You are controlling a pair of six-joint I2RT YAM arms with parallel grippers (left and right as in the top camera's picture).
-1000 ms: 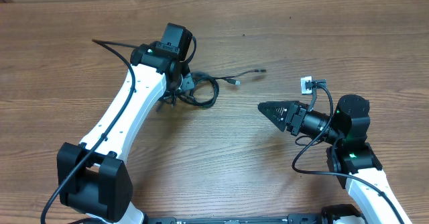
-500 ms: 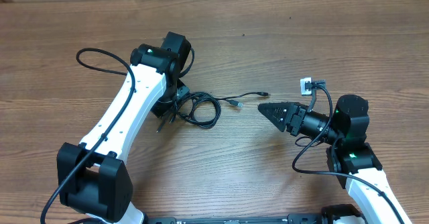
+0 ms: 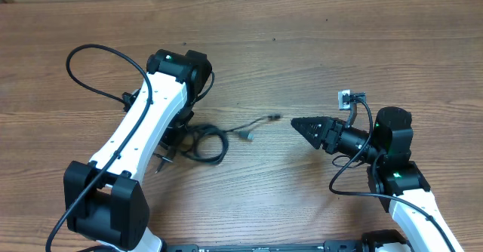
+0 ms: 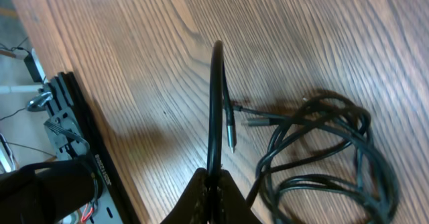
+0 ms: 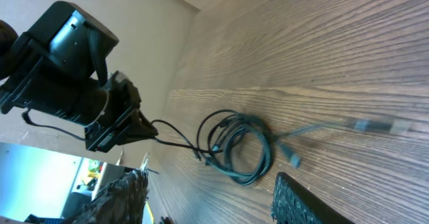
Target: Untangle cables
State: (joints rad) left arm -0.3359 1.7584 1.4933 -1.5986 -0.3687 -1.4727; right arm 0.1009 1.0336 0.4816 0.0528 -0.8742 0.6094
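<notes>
Black cables (image 3: 195, 137) lie in a knotted coil on the wooden tabletop (image 3: 302, 41), left of centre, with the left tool (image 4: 214, 181) pinched shut on one strand rising from it, so the pulling-apart step seems in hand. Plug ends (image 3: 273, 118) trail right toward the right tool (image 3: 299, 122), part open and empty; next it probably must pin a free end while the left draws away. No readable writing shows.

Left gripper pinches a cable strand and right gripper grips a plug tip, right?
No. The left gripper does pinch a cable strand, but the right gripper is open and empty, short of the plug tip, per the right wrist and overhead views.
</notes>
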